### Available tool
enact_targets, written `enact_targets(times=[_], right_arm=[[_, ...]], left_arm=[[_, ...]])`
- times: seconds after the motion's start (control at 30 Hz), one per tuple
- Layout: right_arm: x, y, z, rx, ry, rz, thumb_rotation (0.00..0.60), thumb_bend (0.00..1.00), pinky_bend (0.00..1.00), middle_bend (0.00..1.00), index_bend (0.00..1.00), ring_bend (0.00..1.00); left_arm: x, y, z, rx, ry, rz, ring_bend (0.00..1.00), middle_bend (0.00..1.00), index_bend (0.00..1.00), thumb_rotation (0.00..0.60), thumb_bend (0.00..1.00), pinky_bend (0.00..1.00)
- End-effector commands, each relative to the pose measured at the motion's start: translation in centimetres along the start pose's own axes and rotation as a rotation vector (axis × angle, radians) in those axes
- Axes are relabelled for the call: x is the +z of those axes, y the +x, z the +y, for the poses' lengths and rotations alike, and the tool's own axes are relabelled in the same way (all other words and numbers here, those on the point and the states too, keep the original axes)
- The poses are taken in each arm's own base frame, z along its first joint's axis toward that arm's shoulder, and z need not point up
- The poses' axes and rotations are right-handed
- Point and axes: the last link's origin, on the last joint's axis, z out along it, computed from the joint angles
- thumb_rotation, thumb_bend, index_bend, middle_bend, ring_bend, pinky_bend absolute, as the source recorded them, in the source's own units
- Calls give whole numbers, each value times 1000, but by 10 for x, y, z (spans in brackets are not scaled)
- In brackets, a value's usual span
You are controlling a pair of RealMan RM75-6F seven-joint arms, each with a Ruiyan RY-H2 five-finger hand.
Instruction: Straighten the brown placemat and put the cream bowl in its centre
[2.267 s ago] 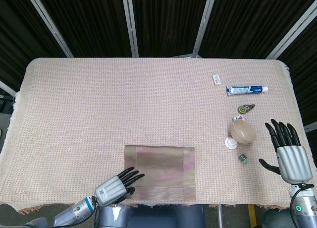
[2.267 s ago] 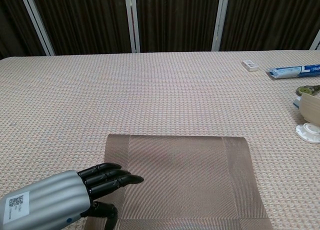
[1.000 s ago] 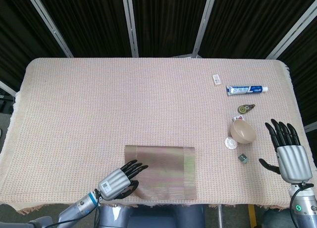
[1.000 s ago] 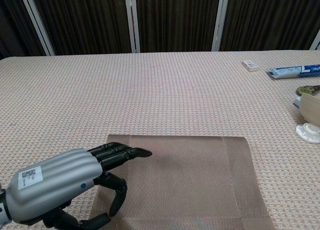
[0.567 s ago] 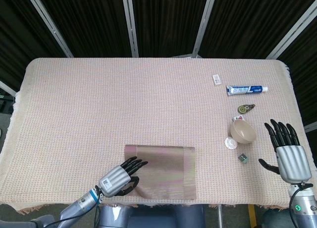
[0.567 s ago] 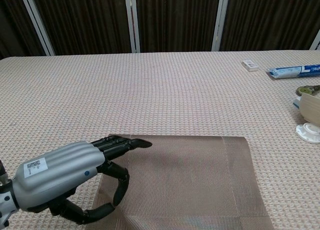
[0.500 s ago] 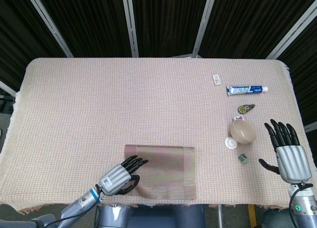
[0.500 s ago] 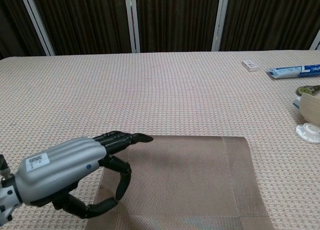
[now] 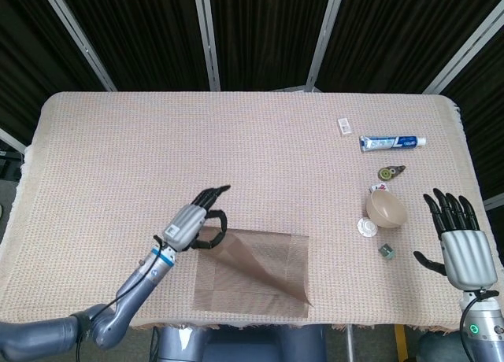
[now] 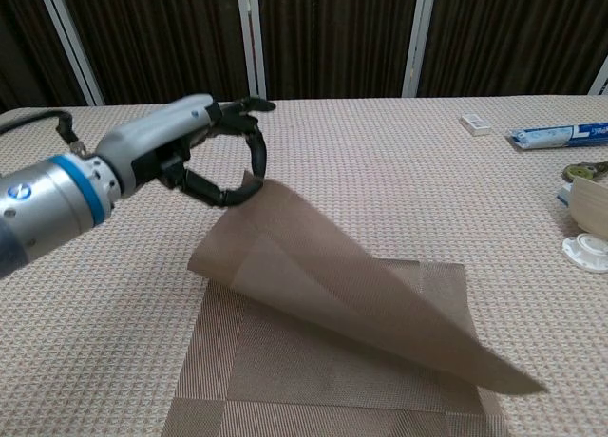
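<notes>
Left robot hand (image 10: 214,142) pinches placemat (image 10: 332,361) corner, lifting upper layer off table (image 9: 197,157); lower layer flat near front table edge. Bowl (image 9: 387,208) well right of placemat, seemingly untouched. Right robot hand (image 9: 458,240) spread, empty, right of bowl.

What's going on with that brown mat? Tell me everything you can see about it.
The brown placemat is a thin, flexible woven-looking sheet with a wider band pattern along its borders. It lies near the front edge of the table on the beige tablecloth. It was apparently folded double: its upper layer is lifted, a corner pinched by the left hand, and slopes down to the mat's right front corner. The lower layer lies flat. Nothing else touches it.
</notes>
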Motion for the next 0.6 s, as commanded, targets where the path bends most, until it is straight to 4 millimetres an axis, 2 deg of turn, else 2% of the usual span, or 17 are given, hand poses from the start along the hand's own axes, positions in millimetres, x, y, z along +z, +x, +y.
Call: enact_targets(times=[0.03, 0.23, 0.53, 0.6], right_arm=[[3, 0, 3, -5, -14, -4, 600, 0, 0, 0, 0, 0], [7, -4, 6, -10, -32, -22, 600, 0, 0, 0, 0, 0], [7, -7, 5, -14, -33, -34, 600, 0, 0, 0, 0, 0], [7, -7, 4, -13, -31, -38, 600, 0, 0, 0, 0, 0]], left_arm=[[40, 36, -7, -78, 66, 90, 0, 0, 640, 600, 511, 0], [51, 69, -35, -35, 146, 173, 0, 0, 640, 600, 514, 0], [31, 108, -88, 6, 265, 275, 0, 0, 637, 600, 511, 0], [22, 113, -102, 32, 301, 285, 0, 0, 517, 600, 423, 0]])
